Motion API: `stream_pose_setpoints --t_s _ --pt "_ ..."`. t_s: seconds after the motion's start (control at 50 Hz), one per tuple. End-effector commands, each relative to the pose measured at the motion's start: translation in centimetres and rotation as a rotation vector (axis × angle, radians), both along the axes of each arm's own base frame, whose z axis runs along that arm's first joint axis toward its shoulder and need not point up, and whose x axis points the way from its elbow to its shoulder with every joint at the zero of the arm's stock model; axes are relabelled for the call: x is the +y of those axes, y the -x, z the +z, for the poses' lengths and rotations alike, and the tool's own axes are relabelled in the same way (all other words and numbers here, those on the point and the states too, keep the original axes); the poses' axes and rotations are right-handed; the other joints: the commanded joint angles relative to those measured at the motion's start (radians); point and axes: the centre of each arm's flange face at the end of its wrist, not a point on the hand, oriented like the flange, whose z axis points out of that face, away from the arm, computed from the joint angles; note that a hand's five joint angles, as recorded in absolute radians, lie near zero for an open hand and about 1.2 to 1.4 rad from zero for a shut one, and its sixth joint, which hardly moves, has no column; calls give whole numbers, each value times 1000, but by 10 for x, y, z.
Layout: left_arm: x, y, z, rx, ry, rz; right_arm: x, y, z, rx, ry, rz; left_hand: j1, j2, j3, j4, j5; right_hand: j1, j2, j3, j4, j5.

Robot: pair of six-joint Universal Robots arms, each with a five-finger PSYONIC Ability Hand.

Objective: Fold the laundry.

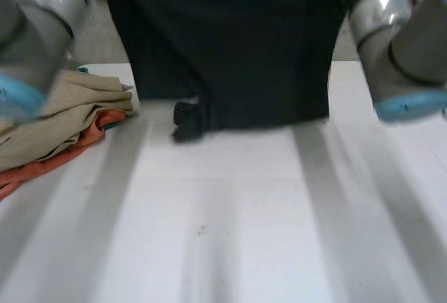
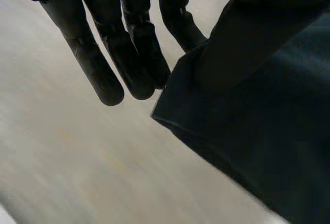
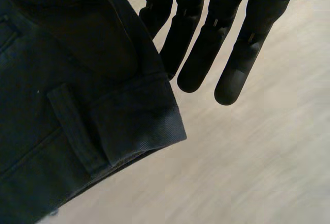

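A pair of dark trousers [image 1: 230, 52] hangs spread out between my two arms above the far part of the white table [image 1: 230, 233]. Its lower edge reaches the table, with a small bunch of cloth [image 1: 187, 121] drooping at the left. In the left wrist view my left hand [image 2: 98, 74] has straight fingers, and a corner of the trousers [image 2: 247, 131] is pinched on its thumb side. In the right wrist view my right hand [image 3: 232, 74] pinches the waistband corner [image 3: 129, 115] the same way. A belt loop [image 3: 72, 126] shows there.
A pile of beige cloth [image 1: 63, 114] lies on orange cloth [image 1: 91, 135] at the table's left side, close to my left arm [image 1: 35, 38]. My right arm [image 1: 398, 45] hangs over the table's right side. The near half of the table is bare.
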Motion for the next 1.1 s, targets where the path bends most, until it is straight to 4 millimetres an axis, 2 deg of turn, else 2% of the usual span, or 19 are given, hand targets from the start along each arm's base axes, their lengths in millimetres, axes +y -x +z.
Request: stream_pose_setpoints --t_s 0.02,0.12,0.14,0.2,0.22,0.28,0.3,0.34,0.36,0.38,0.44,0.5,0.6,0.72,0.8,0.86,0.98,1.04,1.1 --pt "7 -13 53 232 220 -84 -1 1 50 -194 328 51 242 197 197 193 218 290 217 206 197 207" --pt "3 -11 12 171 54 -76 -10 -4 22 -151 240 50 242 197 197 193 218 290 217 206 197 207" --pt "2 -12 -7 147 -13 -69 -13 -6 10 -130 198 53 242 197 197 193 218 290 217 206 197 207" --pt "3 -13 -34 124 -95 -64 -18 -9 -19 -85 109 60 242 197 197 193 218 290 217 206 197 207" --pt "5 -11 -54 101 -145 -66 -20 -10 -42 -47 31 65 242 197 197 193 218 290 217 206 197 207" --pt "9 -7 -82 71 -211 -84 -19 -12 -81 12 -96 70 242 197 197 193 218 290 217 206 197 207" --pt "14 -4 -103 45 -262 -104 -17 -11 -109 55 -186 69 242 197 197 193 218 290 217 206 197 207" --pt "18 1 -126 14 -321 -130 -12 -10 -139 104 -275 65 242 197 197 193 218 290 217 206 197 207" --pt "21 3 -151 -21 -380 -148 -9 -9 -152 126 -312 62 242 197 197 193 218 290 217 206 197 207" --pt "23 4 -163 -39 -411 -152 -2 -7 -177 177 -387 59 242 197 197 193 218 290 217 206 197 207" --pt "32 3 -206 -112 -526 -161 11 1 -214 263 -494 46 242 197 197 193 218 290 217 206 197 207" --pt "44 -1 -236 -173 -621 -158 21 10 -232 313 -563 31 242 197 197 193 218 290 217 206 197 207" --pt "60 -10 -245 -216 -701 -152 43 21 -236 380 -650 31 242 197 197 193 218 290 217 206 197 207" --pt "84 -16 -234 -249 -754 -175 62 30 -211 397 -692 57 242 197 197 193 218 290 217 206 197 207" --pt "112 -25 -224 -331 -834 -190 74 35 -193 412 -707 93 242 197 197 193 218 290 217 206 197 207" --pt "131 -29 -216 -378 -882 -207 93 42 -188 482 -779 116 242 197 197 193 218 290 217 206 197 207" --pt "188 -39 -201 -488 -1063 -262 158 71 -188 810 -1052 190 242 197 197 193 218 290 217 206 197 207" --pt "213 -43 -201 -554 -1158 -292 176 81 -189 906 -1131 236 242 197 197 193 218 290 217 206 197 207" --pt "218 -43 -201 -573 -1172 -299 177 80 -189 886 -1112 252 242 197 197 193 218 290 217 206 197 207"
